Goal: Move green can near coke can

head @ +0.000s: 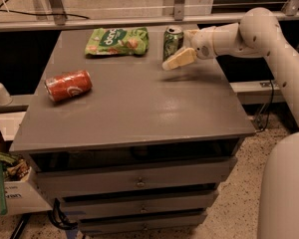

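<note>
Green can beside end effector

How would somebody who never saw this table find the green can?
Look at the gray drawer cabinet, along the far edge of its top. Right of the flat green snack bag stands the green can, with the robot's gripper close at its right. It is the only upright can; the red coke can lies on its side near the left edge.

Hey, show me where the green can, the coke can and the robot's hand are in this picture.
green can (pixel 172 40), camera view, patterned side below the silver top.
coke can (pixel 68 85), camera view, middle of its red side, lying down.
hand (pixel 181 57), camera view, cream end right beside the green can.
</note>
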Controlling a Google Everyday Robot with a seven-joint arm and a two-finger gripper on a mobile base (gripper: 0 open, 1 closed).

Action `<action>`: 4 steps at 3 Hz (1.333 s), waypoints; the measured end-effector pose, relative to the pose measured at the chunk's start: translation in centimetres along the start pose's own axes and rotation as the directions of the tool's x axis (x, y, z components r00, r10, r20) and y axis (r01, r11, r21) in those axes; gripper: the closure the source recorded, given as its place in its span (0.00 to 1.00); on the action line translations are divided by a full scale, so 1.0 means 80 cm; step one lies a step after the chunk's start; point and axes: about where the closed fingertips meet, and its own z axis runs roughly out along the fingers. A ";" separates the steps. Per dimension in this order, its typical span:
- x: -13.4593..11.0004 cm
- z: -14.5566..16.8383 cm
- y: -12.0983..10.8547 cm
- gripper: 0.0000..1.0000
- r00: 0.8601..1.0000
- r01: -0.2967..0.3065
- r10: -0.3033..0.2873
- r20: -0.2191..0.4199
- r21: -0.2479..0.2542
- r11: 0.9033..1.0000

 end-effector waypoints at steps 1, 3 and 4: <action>-0.013 0.023 0.006 0.18 0.999 0.013 -0.012 0.039 -0.036 0.999; -0.016 0.026 0.008 0.65 0.997 0.013 -0.009 0.073 -0.055 0.998; -0.032 0.014 0.033 0.88 0.996 0.014 -0.005 0.089 -0.106 0.994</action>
